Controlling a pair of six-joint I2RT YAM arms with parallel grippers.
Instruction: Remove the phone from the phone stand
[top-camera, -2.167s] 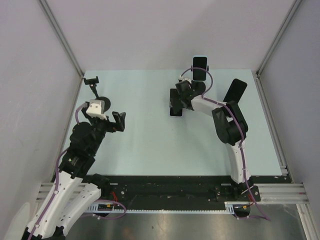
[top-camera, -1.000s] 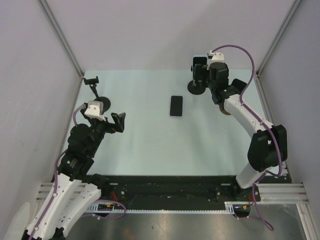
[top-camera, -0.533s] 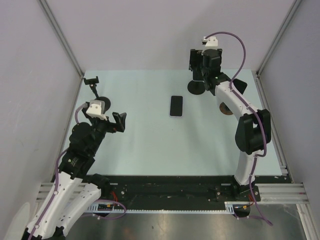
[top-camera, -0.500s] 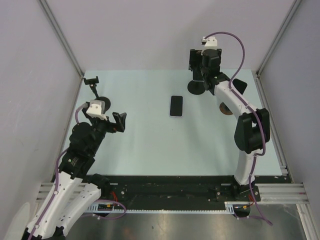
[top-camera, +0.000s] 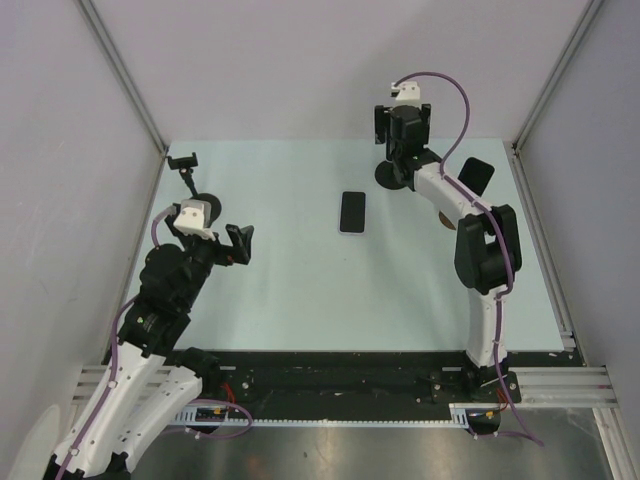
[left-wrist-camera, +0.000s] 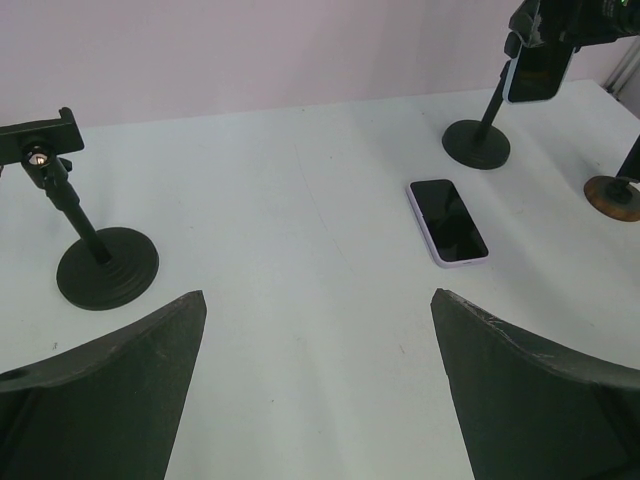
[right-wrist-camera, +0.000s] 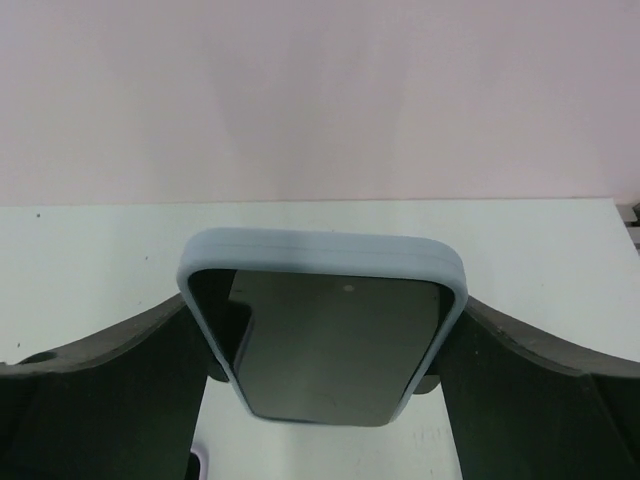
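**Right arm at the far stand.** Shows the right gripper (top-camera: 399, 126) at the far stand (top-camera: 393, 177), with the phone (right-wrist-camera: 335, 345) upright in the stand's clamp and set between the two fingers (right-wrist-camera: 110, 385). Shows the case edges meeting both fingers in the wrist view; cannot tell whether squeezed firmly or merely touched.

**Doing this step well.** Press squarely on the phone's long edges and confirm a firm hold before any pull. Lift along the line of the clamp rather than sideways, since the stand would probably tip or drag across the table (top-camera: 280, 290). Keep clear of the flat phone (top-camera: 352, 212) lying near the table's middle.

**Pose.** Shows the right arm stretched far forward, elbow raised, wrist over the head of the stand. Shows the left gripper (left-wrist-camera: 315, 300) spread wide and holding nothing, above the table at the left near an empty stand (left-wrist-camera: 108, 278), well apart from the work.
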